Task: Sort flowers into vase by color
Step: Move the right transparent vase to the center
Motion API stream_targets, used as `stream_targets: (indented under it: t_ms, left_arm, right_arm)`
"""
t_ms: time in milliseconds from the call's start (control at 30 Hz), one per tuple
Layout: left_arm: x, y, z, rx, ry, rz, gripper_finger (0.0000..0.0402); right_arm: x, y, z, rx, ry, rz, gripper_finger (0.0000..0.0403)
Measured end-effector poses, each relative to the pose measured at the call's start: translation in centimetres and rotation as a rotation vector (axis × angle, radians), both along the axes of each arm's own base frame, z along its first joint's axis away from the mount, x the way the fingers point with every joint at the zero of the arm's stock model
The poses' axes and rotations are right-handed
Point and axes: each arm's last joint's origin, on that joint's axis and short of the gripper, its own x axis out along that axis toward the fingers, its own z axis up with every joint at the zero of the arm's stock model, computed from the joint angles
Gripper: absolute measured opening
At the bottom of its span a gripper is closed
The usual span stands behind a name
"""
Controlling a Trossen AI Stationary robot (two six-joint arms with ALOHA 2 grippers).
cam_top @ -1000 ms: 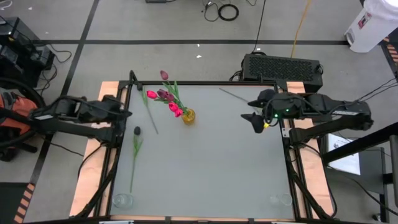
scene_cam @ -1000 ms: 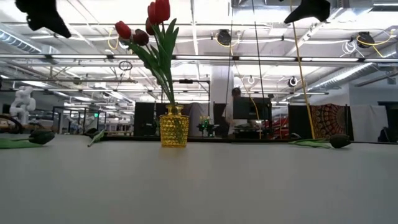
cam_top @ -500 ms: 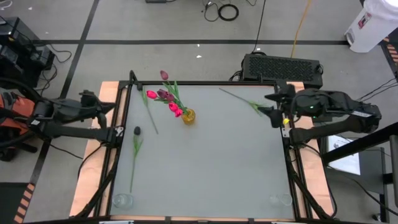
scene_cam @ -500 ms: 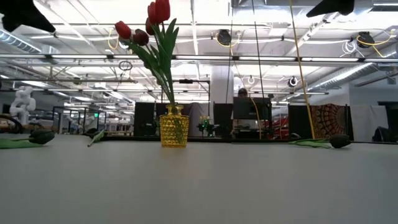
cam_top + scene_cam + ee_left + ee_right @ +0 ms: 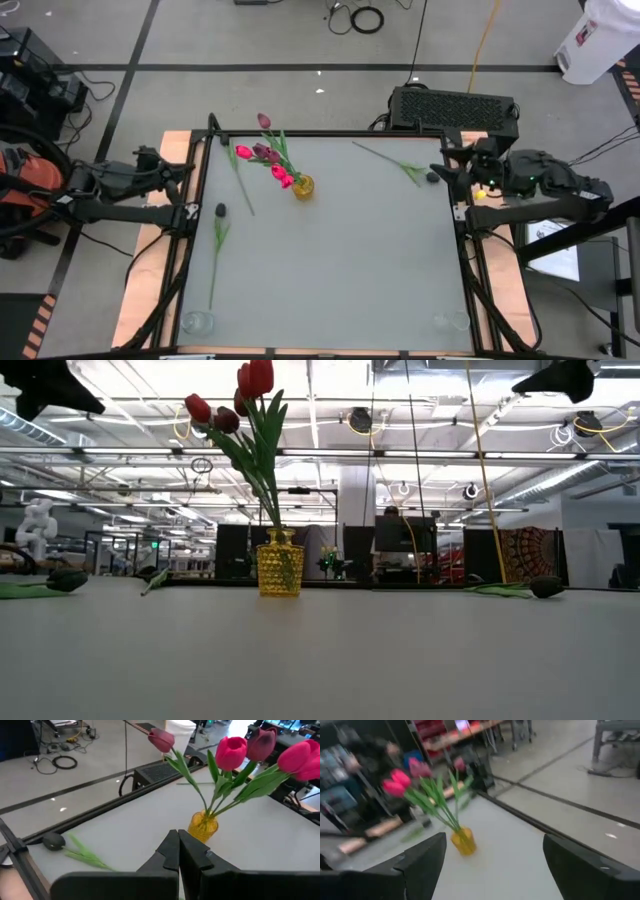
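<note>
Flowers in vase: artificial tulips (image 5: 268,155) with thin green stems and leaves stood in a small yellow dimpled glass vase (image 5: 303,186) near the far-left part of the grey table (image 5: 340,270); heads pink, red and maroon, leaning toward the far-left corner.
Loose flower, left: a near-black tulip (image 5: 220,210) lay flat by the table's left edge, its stem running toward the near side.
Loose flower, right: a dark-headed tulip (image 5: 432,177) lay flat by the right edge, its stem reaching toward the far side.
Loose stem: a green stem (image 5: 240,178) lay just left of the vase; its head could not be made out.
Left gripper (image 5: 178,851): drawn back beyond the table's left edge, fingers pressed together, holding nothing.
Right gripper (image 5: 447,172): at the table's right edge beside the dark-headed tulip, fingers spread wide, holding nothing.
Writing: none legible.
</note>
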Motion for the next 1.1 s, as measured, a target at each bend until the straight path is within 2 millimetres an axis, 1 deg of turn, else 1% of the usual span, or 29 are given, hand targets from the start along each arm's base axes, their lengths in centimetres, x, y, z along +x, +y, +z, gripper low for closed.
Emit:
stream_targets:
  t_ms: [133,300,500,733,1100]
  left_arm:
    - [0.0,0.0,0.0,-0.023,-0.014,-0.001,0.0]
    - [0.0,-0.1,0.0,-0.053,-0.026,-0.007,0.0001]
    - [0.0,-0.1,0.0,-0.053,-0.025,-0.008,0.0015]
    - [0.0,-0.1,0.0,-0.053,-0.025,-0.008,0.0019]
    - [0.0,-0.1,0.0,-0.052,-0.023,-0.008,0.002]
  right_arm:
    - [0.5,0.1,-1.5,0.027,-0.063,0.029,0.0325]
    - [1.3,0.4,-2.8,0.118,-0.061,0.123,0.0325]
    - [1.6,0.5,-2.7,0.165,-0.083,0.15,0.0325]
    - [1.7,0.5,-2.2,0.196,-0.15,0.145,0.0325]
    - [1.8,0.5,-2.4,0.212,-0.135,0.139,0.0325]
